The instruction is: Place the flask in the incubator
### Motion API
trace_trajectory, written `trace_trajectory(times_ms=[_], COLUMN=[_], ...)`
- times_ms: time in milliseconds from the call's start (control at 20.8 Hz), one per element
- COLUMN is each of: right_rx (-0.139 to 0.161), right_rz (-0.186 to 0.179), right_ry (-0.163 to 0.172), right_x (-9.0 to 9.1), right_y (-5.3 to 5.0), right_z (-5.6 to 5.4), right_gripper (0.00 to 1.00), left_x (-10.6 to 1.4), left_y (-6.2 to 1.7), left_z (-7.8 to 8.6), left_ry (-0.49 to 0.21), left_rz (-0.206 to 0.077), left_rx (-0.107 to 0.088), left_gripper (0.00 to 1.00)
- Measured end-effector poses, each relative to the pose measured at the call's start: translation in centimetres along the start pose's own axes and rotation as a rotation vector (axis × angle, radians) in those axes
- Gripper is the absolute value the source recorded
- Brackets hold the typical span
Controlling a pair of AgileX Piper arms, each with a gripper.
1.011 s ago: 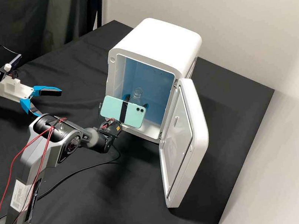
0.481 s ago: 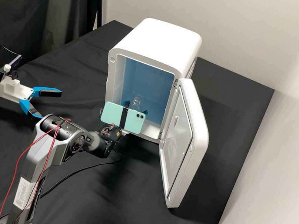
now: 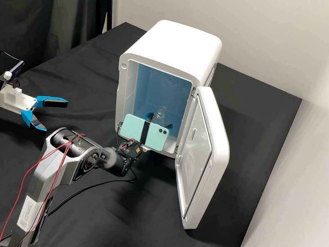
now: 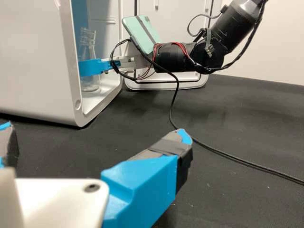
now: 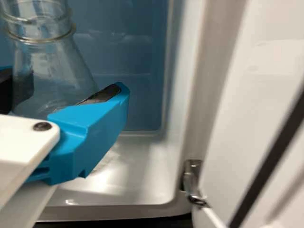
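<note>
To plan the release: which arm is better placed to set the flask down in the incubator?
The right: the right pincer holds the flask inside the open incubator; the left pincer hangs open above the bench, apart from it.

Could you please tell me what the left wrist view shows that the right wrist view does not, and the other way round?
The left wrist view adds the open left gripper above the black bench, a cable lying across the bench, the incubator seen from outside, and the mint phone mounted on the right arm. The right wrist view adds the hinge and the inner edge of the open door. Both show the flask inside the blue chamber, with the right gripper closed on it.
</note>
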Motion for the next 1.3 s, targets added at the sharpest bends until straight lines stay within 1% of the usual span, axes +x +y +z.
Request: trace_trajectory(times_ms=[337,481,578,626,722,770,915,1059,1300], right_rx=[0.0,-0.002,-0.003,-0.004,-0.004,-0.007,-0.009,-0.004,-0.004], right_rz=[-0.002,0.0,-0.005,-0.011,-0.028,-0.026,-0.028,-0.022,-0.02], right_ry=[-0.002,0.006,0.014,0.016,0.009,0.015,0.013,0.021,0.024], right_x=[0.0,0.2,0.3,0.4,0.5,0.5,0.5,0.6,0.8], right_y=[0.0,0.0,-0.2,-0.5,-1.2,-1.3,-1.6,-1.8,-1.8], right_z=[0.1,-0.3,-0.6,-0.7,-0.5,-0.4,-0.4,-0.5,-0.5], right_gripper=[0.0,0.0,0.0,0.0,0.0,0.0,0.0,0.0,0.0], left_x=[0.0,0.0,0.0,0.0,-0.1,-0.1,-0.1,-0.1,-0.1], left_y=[0.0,0.0,0.02,0.03,0.04,0.04,0.04,0.04,0.04], left_z=[0.0,0.0,-0.1,-0.1,-0.2,-0.2,-0.2,-0.2,-0.2], left_ry=[0.0,0.0,0.004,0.006,0.007,0.008,0.008,0.008,0.008], left_rz=[0.0,0.0,0.001,0.002,0.002,0.003,0.003,0.003,0.003], left_rx=[0.0,0.0,-0.001,-0.001,-0.001,-0.002,-0.002,-0.002,-0.002], left_gripper=[1.0,1.0,1.0,1.0,1.0,1.0,1.0,1.0,1.0])
